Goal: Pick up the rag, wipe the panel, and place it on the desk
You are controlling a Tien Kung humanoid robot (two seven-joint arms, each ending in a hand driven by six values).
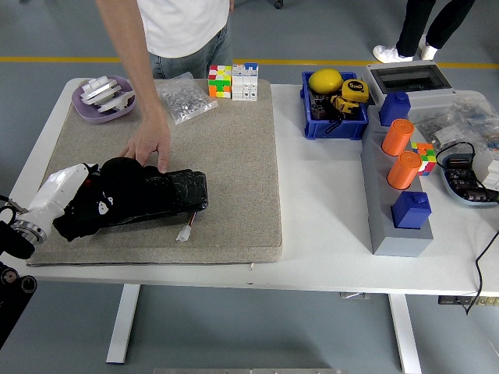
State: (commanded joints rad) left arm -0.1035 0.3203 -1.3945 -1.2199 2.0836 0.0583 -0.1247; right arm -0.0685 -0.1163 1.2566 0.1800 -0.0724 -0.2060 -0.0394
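The left hand [66,201] presses the black rag [117,183] down at the left end of the black panel [175,191], fingers closed on the cloth. The panel lies long axis left to right on the grey mat [234,156], its uncovered stretch running rightward from the hand. A person's hand [148,144] steadies the far edge. The right arm is absent.

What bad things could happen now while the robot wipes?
The left hand drags the rag along the panel right beside the person's hand, so it might bump those fingers. The panel's small white plug lies loose on the mat; a wipe could snag it.
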